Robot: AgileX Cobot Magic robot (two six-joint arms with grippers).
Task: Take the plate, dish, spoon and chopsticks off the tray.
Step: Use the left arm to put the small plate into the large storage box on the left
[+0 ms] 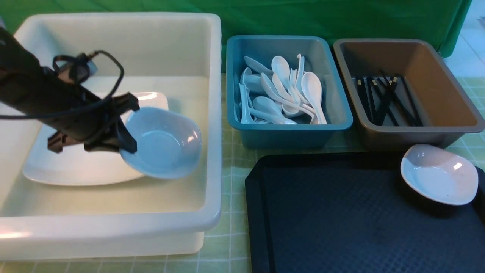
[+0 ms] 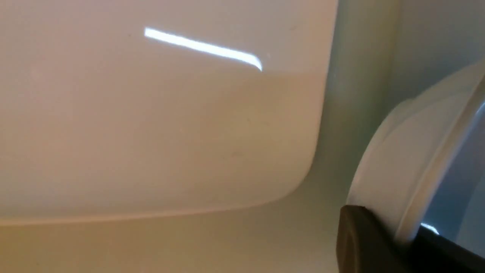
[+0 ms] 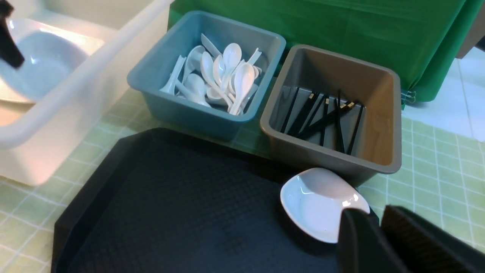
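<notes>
On the checked tablecloth (image 1: 231,242), in the left bin (image 1: 216,113), my left gripper (image 1: 127,127) pinches a dish (image 1: 163,142) to set down beside the plate (image 1: 75,167); right gripper (image 3: 375,217) ajar, empty.

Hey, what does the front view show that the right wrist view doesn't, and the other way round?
Only the front view shows the grip in full: the left tool clamped on the rim of the held dish, over the plate in the white bin. The right wrist view catches just a corner of that.

Only the right wrist view plainly shows the right tool, fingers slightly apart and empty, beside the small dish on the tray.

Both show the blue bin of spoons, the brown bin of chopsticks, the tray and the small dish.
</notes>
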